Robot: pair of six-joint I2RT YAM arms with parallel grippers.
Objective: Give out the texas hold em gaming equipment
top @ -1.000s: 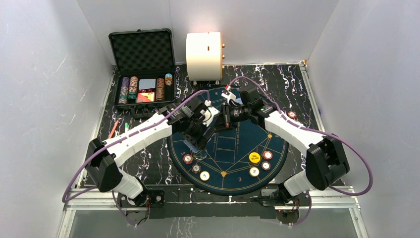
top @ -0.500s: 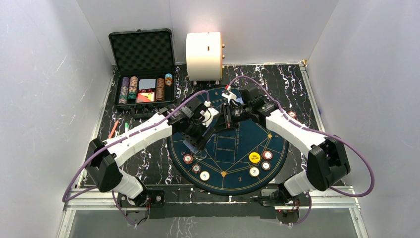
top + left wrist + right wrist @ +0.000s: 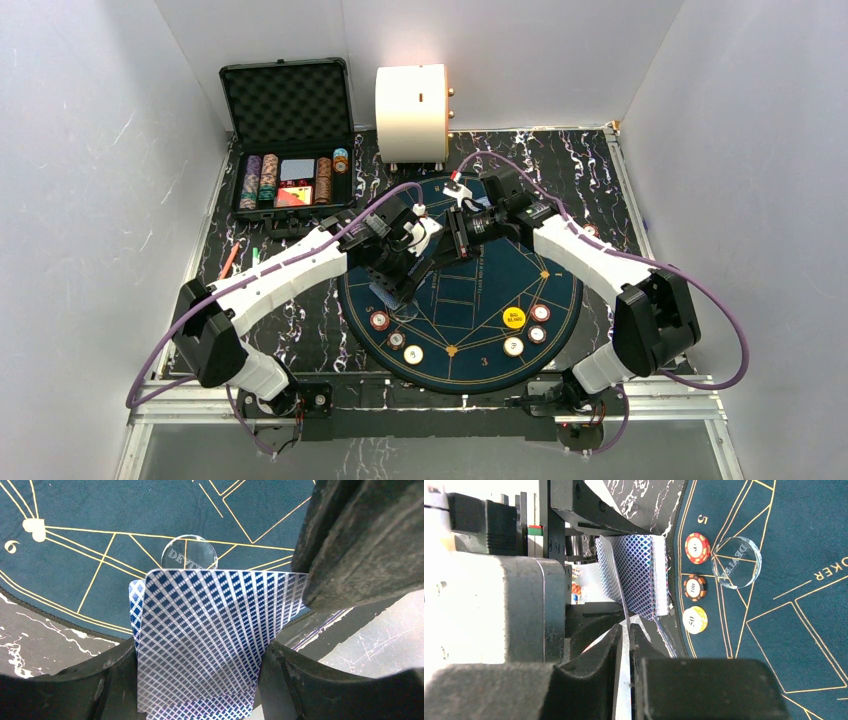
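Left hand (image 3: 200, 680) clamped on the card deck (image 3: 210, 630), held above the poker mat (image 3: 250, 510) edge. Right hand (image 3: 624, 640) pinched on the outermost card (image 3: 611, 575). Risks: the thin edge grip slips, or friction drags a second card out.

— What's the room like from where you stand?

— Boxed in. Plain white panels on three sides: the back wall (image 3: 520, 50), the left wall (image 3: 90, 200) and the right wall (image 3: 740, 150).

— And the light?

— Soft and even, apart from a warm bright patch on the back wall just above a cream cylinder (image 3: 410, 112).

— What's underneath it all?

— A counter (image 3: 590, 165) with a black marbled surface and white veins, running from wall to wall. A black foam-lined case (image 3: 287, 100) sits open in the far left corner, its lid up near the back wall. A silver metal rail (image 3: 450, 410) edges the near side.
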